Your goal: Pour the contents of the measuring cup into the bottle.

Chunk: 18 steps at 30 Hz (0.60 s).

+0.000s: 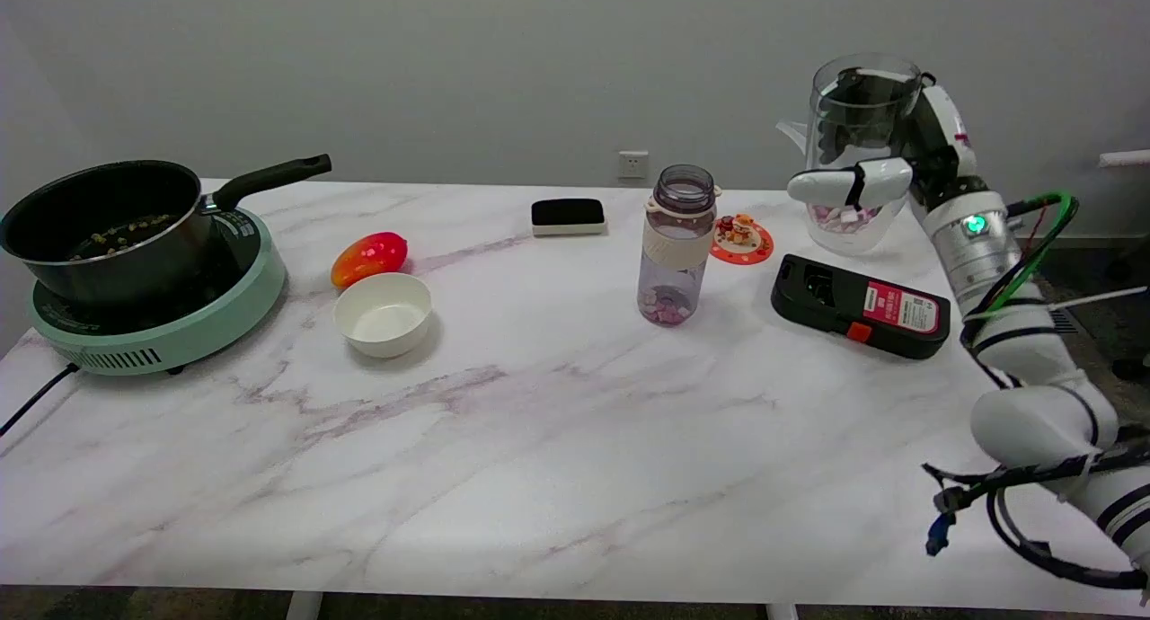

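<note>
Marbled surface (539, 476) up front; right robot hand (885, 166) grips the clear measuring cup (853, 153) aloft, pink bits inside. Tinted plastic bottle (676, 247) stands open mid-table, black device (858, 305) and coaster (742, 240) between them, white bowl (383, 314) leftward.

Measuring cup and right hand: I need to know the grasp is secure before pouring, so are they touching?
Touching. The head view shows the right hand wrapped around the clear measuring cup, a white finger lying across its front wall.

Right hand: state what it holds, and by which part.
The right hand grips the clear measuring cup, fingers wrapped around its body, upright beside the bottle.
</note>
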Tool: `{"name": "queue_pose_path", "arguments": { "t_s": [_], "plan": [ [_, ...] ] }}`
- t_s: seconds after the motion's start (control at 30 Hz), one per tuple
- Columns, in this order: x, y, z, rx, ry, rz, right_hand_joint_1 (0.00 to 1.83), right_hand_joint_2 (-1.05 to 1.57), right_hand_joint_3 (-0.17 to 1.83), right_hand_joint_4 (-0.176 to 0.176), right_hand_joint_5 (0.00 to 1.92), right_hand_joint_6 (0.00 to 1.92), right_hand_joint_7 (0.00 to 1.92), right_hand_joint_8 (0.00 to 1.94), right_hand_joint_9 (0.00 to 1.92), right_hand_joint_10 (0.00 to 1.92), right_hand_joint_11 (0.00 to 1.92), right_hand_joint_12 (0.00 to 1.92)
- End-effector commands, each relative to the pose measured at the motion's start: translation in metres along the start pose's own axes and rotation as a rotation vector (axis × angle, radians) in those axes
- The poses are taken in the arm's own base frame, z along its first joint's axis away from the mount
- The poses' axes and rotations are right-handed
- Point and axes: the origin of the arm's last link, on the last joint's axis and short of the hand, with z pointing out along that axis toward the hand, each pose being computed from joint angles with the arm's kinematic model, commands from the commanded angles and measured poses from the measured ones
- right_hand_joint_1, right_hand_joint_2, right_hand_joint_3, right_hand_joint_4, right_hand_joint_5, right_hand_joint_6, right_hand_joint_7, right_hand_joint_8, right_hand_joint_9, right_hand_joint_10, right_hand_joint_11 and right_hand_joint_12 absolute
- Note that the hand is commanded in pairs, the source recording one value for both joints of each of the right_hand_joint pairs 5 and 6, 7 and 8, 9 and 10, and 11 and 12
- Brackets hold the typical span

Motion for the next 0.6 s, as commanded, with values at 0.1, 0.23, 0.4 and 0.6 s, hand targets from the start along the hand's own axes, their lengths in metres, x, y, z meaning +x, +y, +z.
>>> {"name": "queue_pose_path", "arguments": {
  "t_s": [0.1,0.23,0.4,0.6],
  "plan": [
    [0.028,-0.015,0.058,-0.063,-0.099,-0.361,1.33,1.41,0.32,0.0,1.92,1.92,1.92,1.92,1.72,1.72,1.47,1.47],
    [0.019,-0.015,0.066,-0.053,-0.131,-0.421,1.36,1.36,0.35,0.0,1.92,1.92,1.92,1.92,1.7,1.7,1.45,1.45],
    [0.009,-0.015,0.066,-0.027,-0.181,-0.545,1.38,1.32,0.39,0.0,1.92,1.92,1.92,1.92,1.69,1.69,1.44,1.44],
    [0.0,-0.012,0.065,-0.012,-0.226,-0.641,1.39,1.3,0.41,0.0,1.92,1.92,1.92,1.92,1.68,1.68,1.43,1.43]
  ]
}}
